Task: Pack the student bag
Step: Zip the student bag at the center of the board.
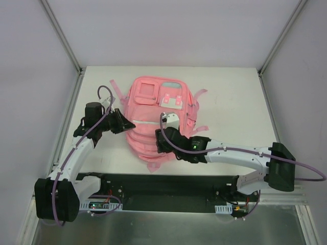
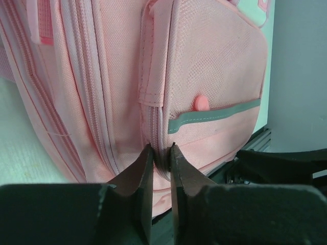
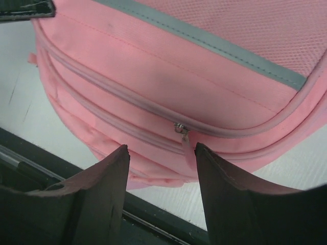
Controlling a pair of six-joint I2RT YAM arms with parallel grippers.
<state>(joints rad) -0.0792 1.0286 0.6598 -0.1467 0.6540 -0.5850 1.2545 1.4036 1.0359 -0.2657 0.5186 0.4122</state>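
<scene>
The student bag (image 1: 153, 109) is a large pink backpack lying flat mid-table, front pockets up. My left gripper (image 1: 130, 124) is at its left side. In the left wrist view this gripper (image 2: 161, 148) is pinched on the zip seam of the bag (image 2: 117, 76), just below a grey strip (image 2: 214, 113). My right gripper (image 1: 162, 140) hovers over the bag's near end. In the right wrist view it (image 3: 161, 149) stands open, apart from the bag (image 3: 168, 76). The metal zip pull (image 3: 180, 130) with its pink tab hangs beside the right finger.
A black rail (image 1: 168, 186) runs along the near table edge, just below the bag. White table (image 1: 235, 102) lies to the bag's right and behind it. Enclosure walls stand at the left, right and back. The right arm (image 1: 230, 153) reaches in from the right.
</scene>
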